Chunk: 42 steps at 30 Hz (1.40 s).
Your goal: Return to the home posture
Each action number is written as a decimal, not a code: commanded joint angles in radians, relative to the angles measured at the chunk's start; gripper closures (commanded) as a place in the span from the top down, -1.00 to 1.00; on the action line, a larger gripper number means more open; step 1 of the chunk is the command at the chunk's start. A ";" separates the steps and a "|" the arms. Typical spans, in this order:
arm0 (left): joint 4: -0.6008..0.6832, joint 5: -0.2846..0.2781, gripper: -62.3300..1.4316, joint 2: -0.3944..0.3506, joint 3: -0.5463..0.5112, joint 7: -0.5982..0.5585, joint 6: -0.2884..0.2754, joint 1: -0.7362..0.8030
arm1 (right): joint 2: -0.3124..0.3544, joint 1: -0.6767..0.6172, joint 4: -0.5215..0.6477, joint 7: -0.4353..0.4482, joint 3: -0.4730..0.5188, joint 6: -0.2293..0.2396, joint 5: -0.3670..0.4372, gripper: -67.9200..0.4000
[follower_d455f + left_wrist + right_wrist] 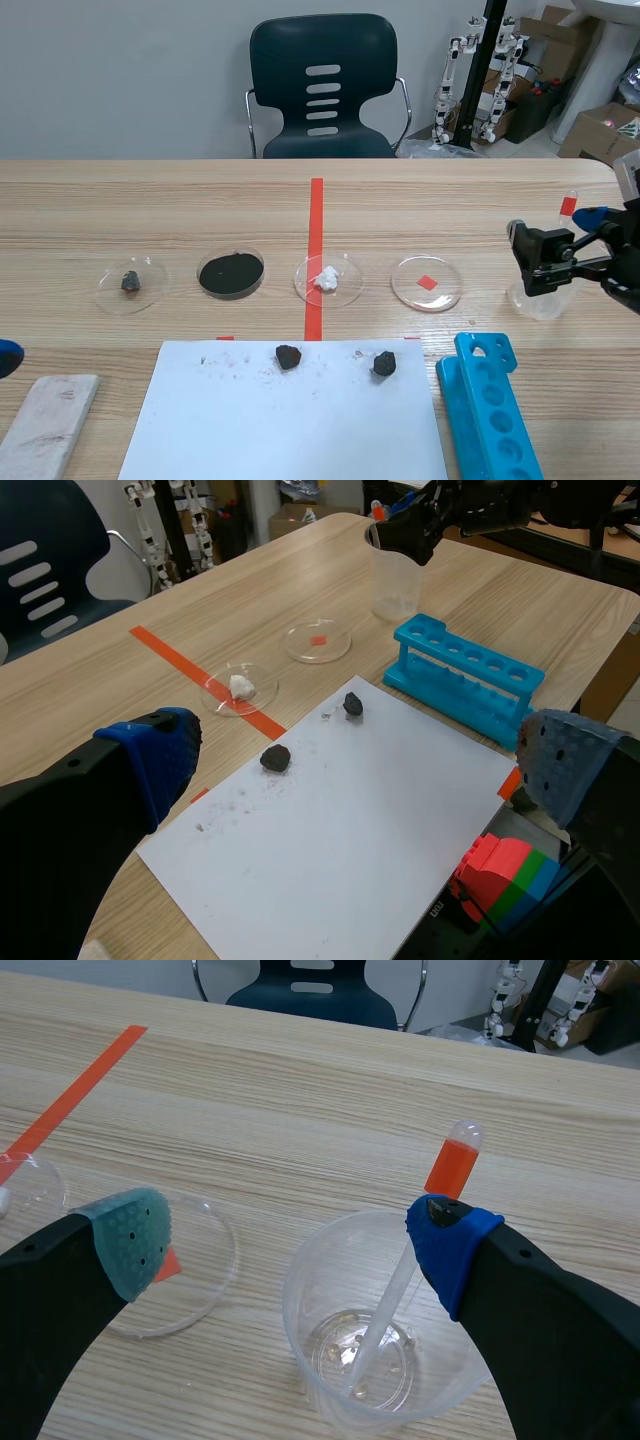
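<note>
My right gripper (560, 238) hangs open at the table's right side, just above a clear plastic cup (538, 300). In the right wrist view the gripper (290, 1245) straddles the cup (310, 1360), which holds a pipette (452, 1165) with an orange bulb; the fingers touch neither. My left gripper (355, 770) is open and holds nothing, low at the near left over the table's front edge. Only its blue pad (7, 355) shows in the scene view. The white paper sheet (340, 830) lies ahead of it.
Two dark lumps (288, 356) (384, 364) lie on the paper (290, 420). Several petri dishes stand in a row behind it, one with black powder (231, 274). A blue tube rack (487, 410) is at the paper's right, a grey pad (45, 420) at its left.
</note>
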 commanded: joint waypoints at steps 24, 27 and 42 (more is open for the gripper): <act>0.013 -0.013 1.00 0.000 0.007 -0.017 -0.005 -0.003 | 0.008 0.000 0.039 0.017 0.002 0.001 0.007 0.44; 0.013 -0.013 1.00 0.000 0.007 -0.018 -0.005 -0.003 | 0.017 -0.023 0.090 0.008 0.002 0.000 0.008 0.44; 0.013 -0.013 1.00 0.000 0.007 -0.017 -0.005 -0.003 | 0.041 -0.307 0.477 -0.016 0.011 0.000 0.004 0.44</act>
